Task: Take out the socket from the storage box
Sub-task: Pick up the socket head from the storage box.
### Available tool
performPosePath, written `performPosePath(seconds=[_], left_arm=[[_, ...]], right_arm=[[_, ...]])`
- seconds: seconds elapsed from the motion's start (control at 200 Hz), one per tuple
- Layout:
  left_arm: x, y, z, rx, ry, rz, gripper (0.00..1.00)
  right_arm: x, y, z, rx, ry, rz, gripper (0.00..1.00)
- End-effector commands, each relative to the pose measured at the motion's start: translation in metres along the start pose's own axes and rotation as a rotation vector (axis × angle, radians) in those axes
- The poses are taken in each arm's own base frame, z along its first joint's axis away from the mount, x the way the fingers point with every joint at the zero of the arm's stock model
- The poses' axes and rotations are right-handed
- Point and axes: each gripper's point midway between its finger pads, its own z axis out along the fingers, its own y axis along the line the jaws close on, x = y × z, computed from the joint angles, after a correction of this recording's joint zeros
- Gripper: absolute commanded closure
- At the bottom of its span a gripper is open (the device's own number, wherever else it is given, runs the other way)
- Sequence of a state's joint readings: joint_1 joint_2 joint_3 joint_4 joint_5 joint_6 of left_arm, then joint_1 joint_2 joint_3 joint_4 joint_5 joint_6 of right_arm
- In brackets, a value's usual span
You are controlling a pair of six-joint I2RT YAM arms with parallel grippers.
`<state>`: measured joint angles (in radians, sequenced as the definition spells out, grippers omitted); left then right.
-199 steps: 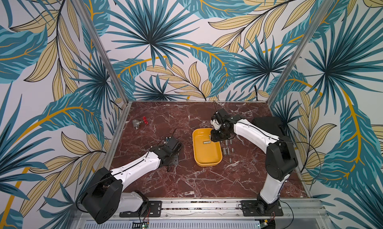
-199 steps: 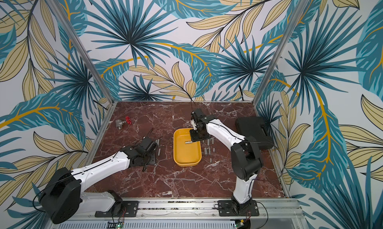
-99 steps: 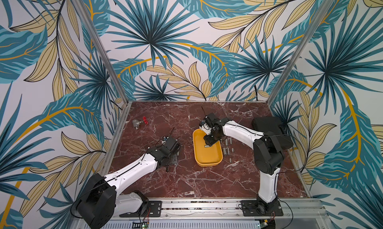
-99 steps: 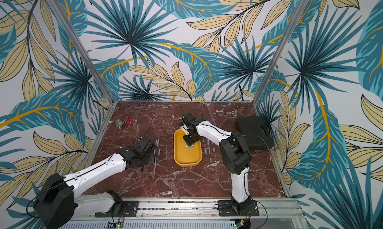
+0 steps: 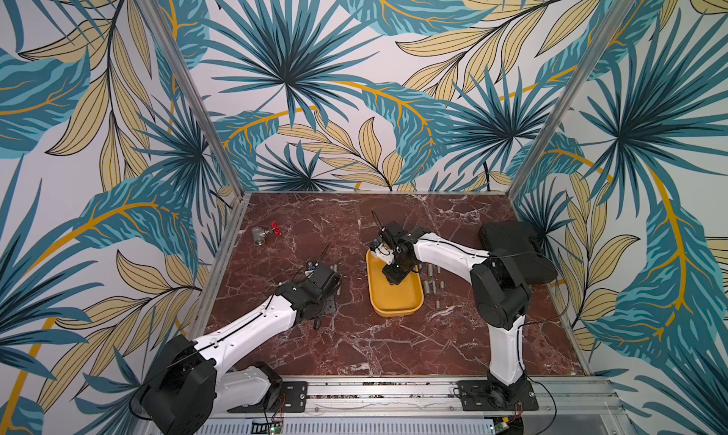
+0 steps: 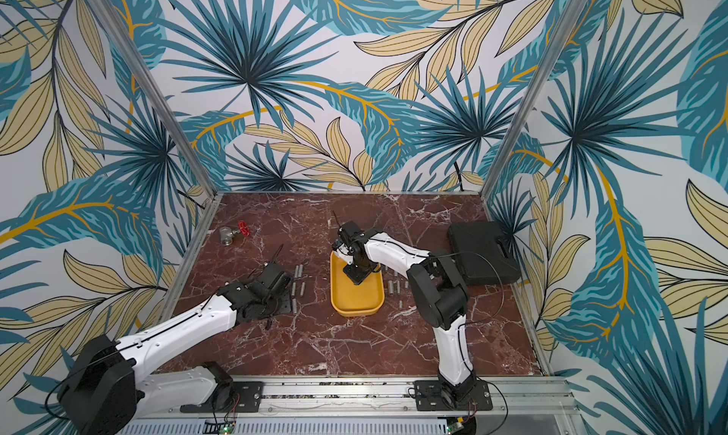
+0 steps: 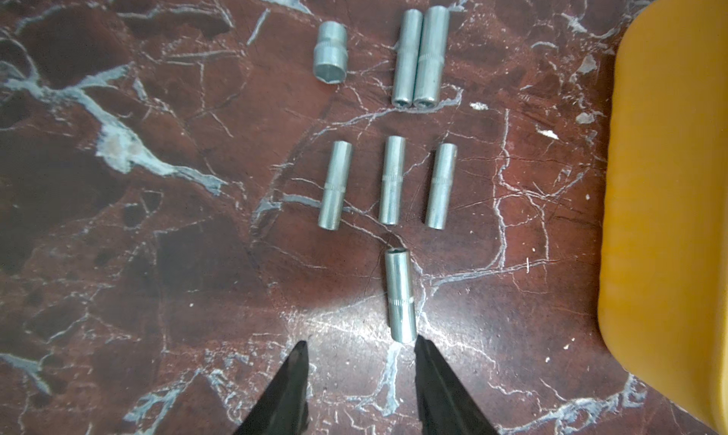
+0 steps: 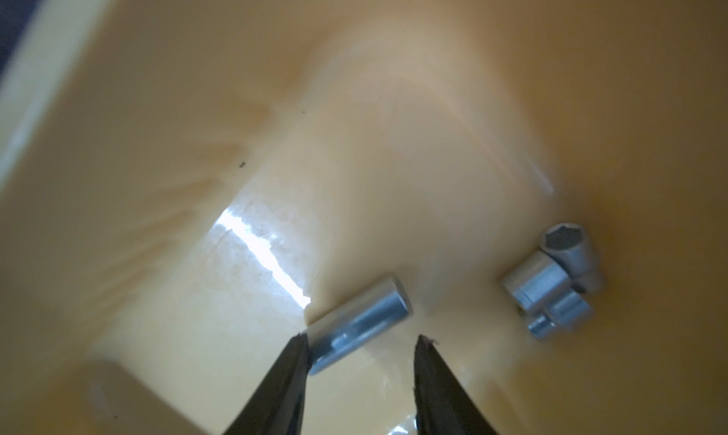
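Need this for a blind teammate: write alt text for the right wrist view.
The open right gripper is down inside the yellow storage box, with a small metal socket lying on the box floor between its tips. A few more sockets are bunched together against the box wall. The picture is slightly blurred.

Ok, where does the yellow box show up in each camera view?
Both top views: box in the middle of the table.
Left wrist: its outer wall at the frame's edge, beyond the sockets.
Right wrist: its inside fills the picture.
Landmark: those sockets, on the table beside the box, show in the top views and left wrist, not the right wrist.
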<state>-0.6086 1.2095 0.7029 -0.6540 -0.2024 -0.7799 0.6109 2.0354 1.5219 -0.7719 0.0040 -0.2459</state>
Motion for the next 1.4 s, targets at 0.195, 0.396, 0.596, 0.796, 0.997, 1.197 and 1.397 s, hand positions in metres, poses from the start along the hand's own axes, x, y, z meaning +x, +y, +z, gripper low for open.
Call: performPosePath(seconds=[0.195, 0.396, 0.596, 0.796, 0.997, 1.197, 1.397], left_arm=[[0.004, 0.008, 0.001, -0.018, -0.006, -0.014, 0.52], [0.005, 0.010, 0.002, -0.023, -0.001, -0.012, 0.52], [0.005, 0.009, 0.002, -0.021, -0.003, -0.013, 0.51], [0.005, 0.010, 0.001, -0.024, 0.000, -0.013, 0.51], [0.005, 0.011, -0.001, -0.027, -0.006, -0.014, 0.50], [0.002, 0.009, -0.001, -0.020, -0.013, -0.012, 0.50], [-0.004, 0.004, -0.001, -0.025, -0.012, 0.018, 0.50]], right_arm=[[0.018, 0.002, 0.007, 0.008, 0.067, 0.003, 0.55], [0.010, 0.006, 0.010, -0.019, 0.047, 0.031, 0.56], [0.005, 0.012, 0.014, -0.053, 0.036, 0.031, 0.57], [0.003, 0.013, 0.023, -0.058, 0.040, 0.039, 0.62], [0.004, 0.013, 0.025, -0.055, 0.042, 0.061, 0.79], [-0.006, 0.014, -0.003, -0.058, -0.040, 0.091, 0.93], [-0.012, 0.003, -0.046, -0.035, -0.158, 0.195, 0.96]])
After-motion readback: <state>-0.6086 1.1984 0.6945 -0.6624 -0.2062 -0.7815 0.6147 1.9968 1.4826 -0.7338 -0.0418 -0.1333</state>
